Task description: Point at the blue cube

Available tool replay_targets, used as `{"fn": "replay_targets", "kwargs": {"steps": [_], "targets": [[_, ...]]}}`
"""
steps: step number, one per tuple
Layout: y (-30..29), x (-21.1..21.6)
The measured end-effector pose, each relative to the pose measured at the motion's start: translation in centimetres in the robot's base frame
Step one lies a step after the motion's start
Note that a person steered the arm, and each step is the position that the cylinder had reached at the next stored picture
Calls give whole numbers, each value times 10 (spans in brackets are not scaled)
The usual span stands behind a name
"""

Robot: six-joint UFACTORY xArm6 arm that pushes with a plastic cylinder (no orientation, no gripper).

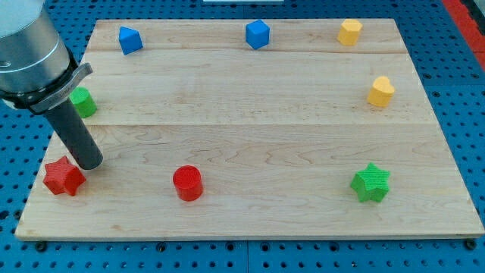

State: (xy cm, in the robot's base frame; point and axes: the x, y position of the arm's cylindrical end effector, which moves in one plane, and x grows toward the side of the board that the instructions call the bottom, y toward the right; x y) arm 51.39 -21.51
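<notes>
While my tip [89,163], a bare rod holding nothing, sits beside the red star [63,177] at lower left, it should travel clear to the blue cube [257,34] at top centre.

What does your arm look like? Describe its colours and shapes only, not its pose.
A silver-grey metal cylinder fills the view's top left corner, with a darker band and a small grey flange at its base. A straight dark, near-black rod extends from it, ending at my tip. No cables or markings are visible.
</notes>
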Motion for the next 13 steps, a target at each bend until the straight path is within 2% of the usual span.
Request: {"fn": "replay_targets", "kwargs": {"steps": [4, 7, 8, 9, 10, 11, 13], "targets": [[4, 0], [41, -48], [84, -75], [168, -115], [243, -176], [291, -229], [292, -240]]}}
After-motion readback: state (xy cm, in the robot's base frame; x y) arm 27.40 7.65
